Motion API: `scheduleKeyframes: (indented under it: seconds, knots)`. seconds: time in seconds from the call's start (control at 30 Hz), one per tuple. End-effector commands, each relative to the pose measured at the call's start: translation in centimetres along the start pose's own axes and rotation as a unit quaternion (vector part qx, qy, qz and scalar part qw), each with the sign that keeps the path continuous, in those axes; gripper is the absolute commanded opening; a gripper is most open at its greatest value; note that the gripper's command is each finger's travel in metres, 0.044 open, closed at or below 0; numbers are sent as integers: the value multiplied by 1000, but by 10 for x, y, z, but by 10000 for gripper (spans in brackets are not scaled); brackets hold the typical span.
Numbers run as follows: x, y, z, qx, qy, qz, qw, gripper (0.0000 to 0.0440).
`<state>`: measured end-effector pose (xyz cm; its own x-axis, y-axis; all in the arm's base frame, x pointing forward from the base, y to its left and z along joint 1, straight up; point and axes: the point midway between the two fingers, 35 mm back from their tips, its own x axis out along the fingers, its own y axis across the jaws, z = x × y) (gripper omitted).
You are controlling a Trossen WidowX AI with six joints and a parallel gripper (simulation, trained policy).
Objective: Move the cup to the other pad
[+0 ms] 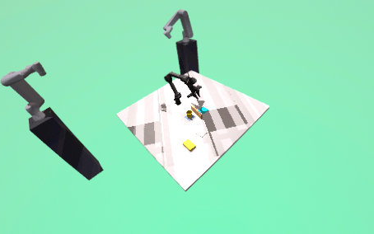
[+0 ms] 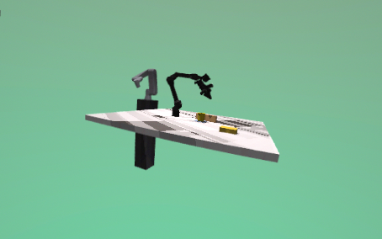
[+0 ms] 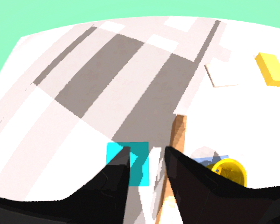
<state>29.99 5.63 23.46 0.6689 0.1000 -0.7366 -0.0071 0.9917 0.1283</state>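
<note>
A yellow cup (image 1: 189,114) (image 2: 200,116) (image 3: 231,174) stands upright on the blue pad (image 3: 205,161). Small specks show inside the cup in the wrist view; I cannot tell how many marbles there are. The cyan pad (image 1: 203,109) (image 3: 114,150) lies on the other side of a low wooden wall, with nothing seen standing on it. My gripper (image 1: 198,97) (image 2: 209,98) (image 3: 147,152) is partly open and empty. It hangs high above the table, its fingertips pointing down, and in the wrist view they overlap the cyan pad and the wall, left of the cup.
The wooden wall (image 1: 197,112) (image 2: 210,119) (image 3: 178,131) stands between the two pads. A yellow block (image 1: 189,145) (image 2: 228,130) (image 3: 272,69) lies farther out on the table. A thin pale square (image 3: 221,76) lies near it. Two grey arms stand on dark pedestals beyond the table's edges.
</note>
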Motion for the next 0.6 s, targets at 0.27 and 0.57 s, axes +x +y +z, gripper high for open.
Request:
scheduleKeyframes:
  seconds: [0.27, 0.57]
  knots:
    - [3, -5, -14, -11, 89, -25, 996, 136]
    - [6, -14, -22, -28, 152, -43, 987, 137]
